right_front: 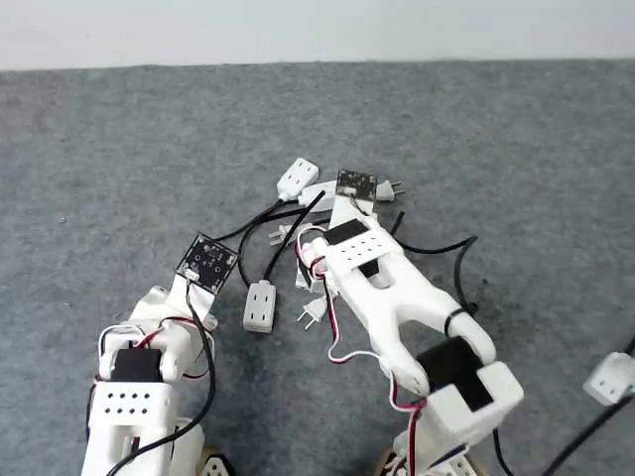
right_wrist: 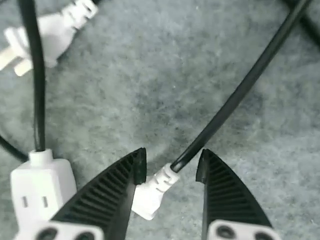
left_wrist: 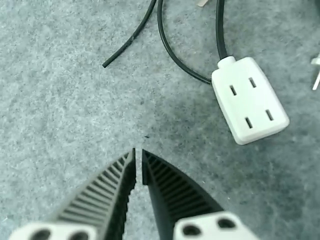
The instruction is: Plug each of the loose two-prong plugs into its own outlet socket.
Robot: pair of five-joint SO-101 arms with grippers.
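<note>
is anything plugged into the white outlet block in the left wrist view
No, both pairs of slots on the white outlet block are bare, with no plug seated in either.

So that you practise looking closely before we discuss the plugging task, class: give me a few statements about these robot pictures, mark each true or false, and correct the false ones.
1. The left gripper is shut with nothing between its fingers. True.
2. The right gripper is shut tight on a cable. False: it is open, and a white plug with its black cable lies between the fingers.
3. The outlet socket near the left gripper already has a plug in it. False: all its slots are empty.
4. Everything lies on a grey mat. True.
</note>
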